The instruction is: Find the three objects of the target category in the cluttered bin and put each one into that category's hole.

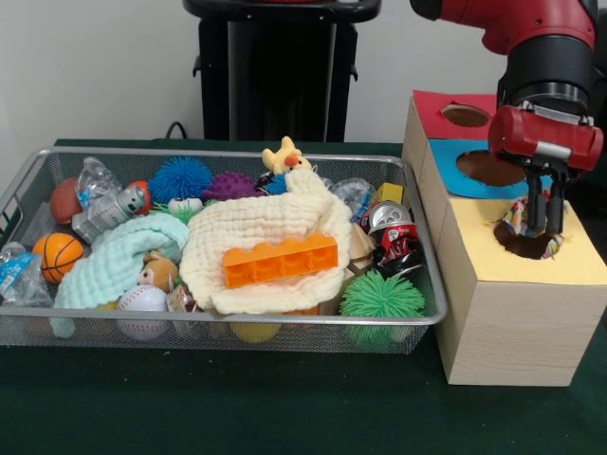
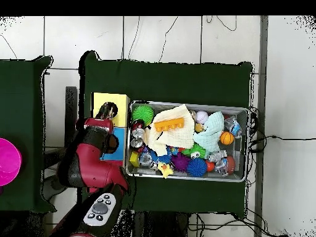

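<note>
Fingers (image 1: 540, 216) tilted over yellow hole (image 1: 527, 243)

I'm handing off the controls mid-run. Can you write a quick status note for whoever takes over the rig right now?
Gripper: over the yellow hole of the wooden box, fingers down at its mouth, shut on a multicoloured object that is partly inside the hole.
Bin: still full of clutter, with a cream cloth under an orange brick, spiky balls, cans, a basketball and a baseball.
Done: one item is at the hole, not yet released.
Left: release it, then search the bin. How many went in before cannot be told.
</note>
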Robot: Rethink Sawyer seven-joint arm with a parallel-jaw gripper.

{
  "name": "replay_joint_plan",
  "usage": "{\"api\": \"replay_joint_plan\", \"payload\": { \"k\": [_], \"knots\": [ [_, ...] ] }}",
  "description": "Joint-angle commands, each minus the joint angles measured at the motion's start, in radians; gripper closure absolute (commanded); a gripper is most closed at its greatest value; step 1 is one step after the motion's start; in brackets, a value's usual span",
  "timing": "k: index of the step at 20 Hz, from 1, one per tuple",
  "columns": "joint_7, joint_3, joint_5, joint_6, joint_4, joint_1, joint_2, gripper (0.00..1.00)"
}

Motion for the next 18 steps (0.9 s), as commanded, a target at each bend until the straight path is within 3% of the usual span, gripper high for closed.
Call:
{"api": "replay_joint_plan", "payload": {
  "k": [1, 7, 18],
  "knots": [
    [0.32, 0.106, -0.064, -0.075, 0.043, -0.024, 0.072, 1.0],
    [0.339, 0.11, -0.115, -0.073, 0.015, -0.045, 0.062, 1.0],
    [0.325, 0.101, -0.142, -0.064, -0.017, -0.061, 0.038, 1.0]
  ]
}}
